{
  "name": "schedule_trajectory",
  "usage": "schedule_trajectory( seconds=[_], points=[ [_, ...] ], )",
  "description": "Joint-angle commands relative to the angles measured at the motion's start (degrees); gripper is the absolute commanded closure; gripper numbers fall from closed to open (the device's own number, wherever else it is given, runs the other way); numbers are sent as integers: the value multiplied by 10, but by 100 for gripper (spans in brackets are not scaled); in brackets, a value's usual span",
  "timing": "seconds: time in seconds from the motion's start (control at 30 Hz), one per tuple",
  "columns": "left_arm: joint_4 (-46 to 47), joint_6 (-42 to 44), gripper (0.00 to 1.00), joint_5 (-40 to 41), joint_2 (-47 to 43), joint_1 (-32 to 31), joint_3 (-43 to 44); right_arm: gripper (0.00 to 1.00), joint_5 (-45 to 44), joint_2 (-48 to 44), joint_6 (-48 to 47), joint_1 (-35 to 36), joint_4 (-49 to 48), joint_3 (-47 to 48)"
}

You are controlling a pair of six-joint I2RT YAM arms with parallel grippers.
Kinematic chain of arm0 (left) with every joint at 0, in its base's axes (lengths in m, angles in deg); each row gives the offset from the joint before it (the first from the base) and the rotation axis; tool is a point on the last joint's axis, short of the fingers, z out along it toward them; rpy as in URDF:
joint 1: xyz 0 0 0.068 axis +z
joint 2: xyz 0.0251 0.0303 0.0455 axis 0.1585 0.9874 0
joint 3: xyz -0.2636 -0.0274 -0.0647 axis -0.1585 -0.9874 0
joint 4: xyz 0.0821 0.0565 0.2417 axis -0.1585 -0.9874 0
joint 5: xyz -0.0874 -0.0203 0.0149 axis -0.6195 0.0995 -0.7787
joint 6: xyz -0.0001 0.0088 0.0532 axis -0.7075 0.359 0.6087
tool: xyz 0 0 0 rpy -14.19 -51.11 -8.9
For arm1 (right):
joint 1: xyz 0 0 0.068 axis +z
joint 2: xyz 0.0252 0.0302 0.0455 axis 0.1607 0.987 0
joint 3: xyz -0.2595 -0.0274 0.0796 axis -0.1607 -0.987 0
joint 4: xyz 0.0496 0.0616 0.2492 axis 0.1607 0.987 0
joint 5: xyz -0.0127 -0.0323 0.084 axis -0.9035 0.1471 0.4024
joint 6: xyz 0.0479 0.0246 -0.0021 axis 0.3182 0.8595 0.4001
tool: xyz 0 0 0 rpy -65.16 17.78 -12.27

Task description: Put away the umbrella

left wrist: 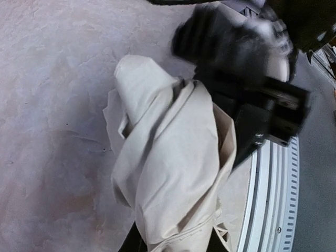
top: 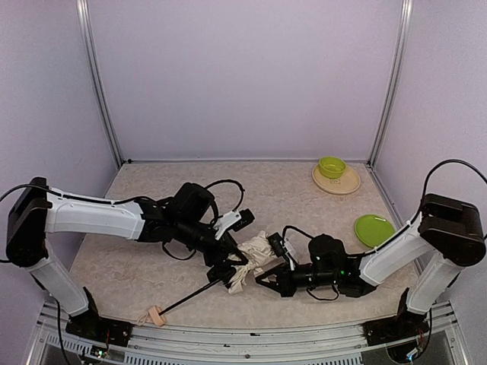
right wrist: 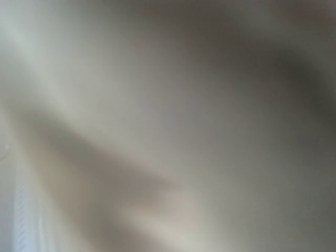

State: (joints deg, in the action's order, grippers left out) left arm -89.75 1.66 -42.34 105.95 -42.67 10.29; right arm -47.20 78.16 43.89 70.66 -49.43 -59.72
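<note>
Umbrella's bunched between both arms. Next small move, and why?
Probably open the left gripper on the umbrella at its bunched canopy: the right gripper is already shut by the fabric, cloth fills its wrist view, and the left gripper sits at the canopy's shaft side.

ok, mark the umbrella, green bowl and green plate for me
umbrella (top: pixel 257 247): top view, bunched cream fabric.
green bowl (top: pixel 332 166): top view, bare inside.
green plate (top: pixel 374 229): top view, bare centre.

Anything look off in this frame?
The umbrella is a loose crumpled wad between the left tool and right tool, not wrapped. Its shaft sticks out to the handle by the near edge. The right wrist view is all cream blur, likely cloth on the lens.
</note>
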Motion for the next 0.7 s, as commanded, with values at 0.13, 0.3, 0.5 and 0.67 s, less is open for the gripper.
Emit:
schedule_trajectory(
  seconds=[0.13, 0.3, 0.5, 0.67],
  points=[
    [150, -24, 100, 213, 104, -28, -3, 100, 106, -95, -97, 54, 87, 53],
    [143, -33, 99, 247, 123, -25, 0, 100, 71, -114, 2, 0, -48, -48],
    [19, 49, 96, 348, 241, -95, 103, 100, 77, -122, -51, 16, 20, 24],
    [26, 48, 94, 342, 253, -111, 91, 100, -6, -188, 23, -21, 9, -6]
  ],
)
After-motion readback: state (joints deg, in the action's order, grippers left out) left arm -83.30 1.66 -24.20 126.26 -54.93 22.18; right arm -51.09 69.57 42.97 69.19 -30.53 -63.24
